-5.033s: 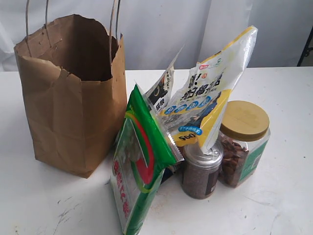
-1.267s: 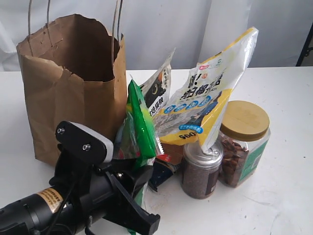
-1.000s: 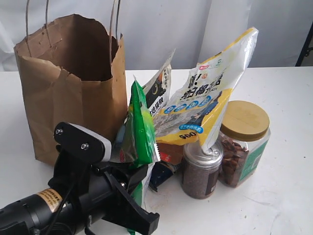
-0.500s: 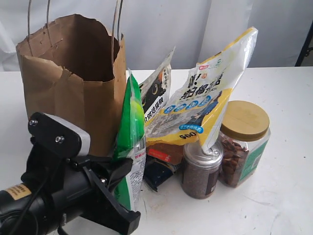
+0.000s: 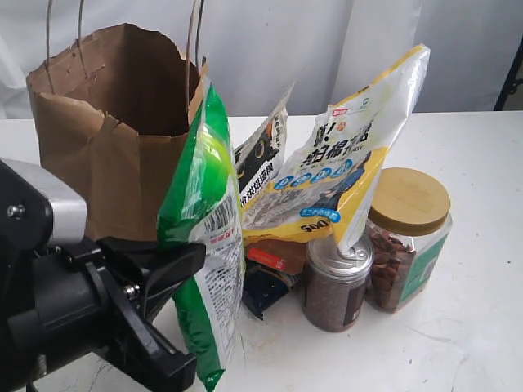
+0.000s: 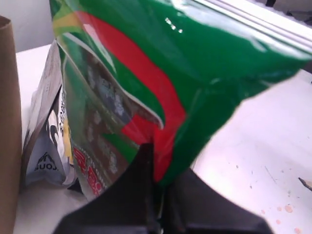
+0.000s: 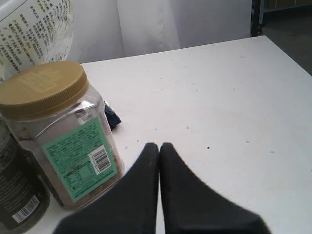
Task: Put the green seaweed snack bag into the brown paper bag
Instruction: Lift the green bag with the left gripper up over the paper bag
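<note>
The green seaweed snack bag (image 5: 204, 237) hangs upright above the table, its white barcode back facing the exterior camera, its top level with the rim of the brown paper bag (image 5: 98, 163) just to its left. My left gripper (image 5: 176, 261) is shut on the pouch's edge; the left wrist view shows the green and red front (image 6: 161, 73) pinched between the black fingers (image 6: 141, 195). My right gripper (image 7: 159, 146) is shut on nothing, above bare table beside the jar, and does not show in the exterior view.
A yellow-and-white pouch (image 5: 351, 155) and a black-and-white pouch (image 5: 261, 155) lean right of the paper bag. A plastic jar with a tan lid (image 5: 404, 237) and a small dark can (image 5: 337, 282) stand in front. A small dark packet (image 5: 261, 286) lies by the can.
My left arm has lifted the green pouch off the table and carried it left and up toward the paper bag's rim; the pouch has turned so its white back faces the camera.
</note>
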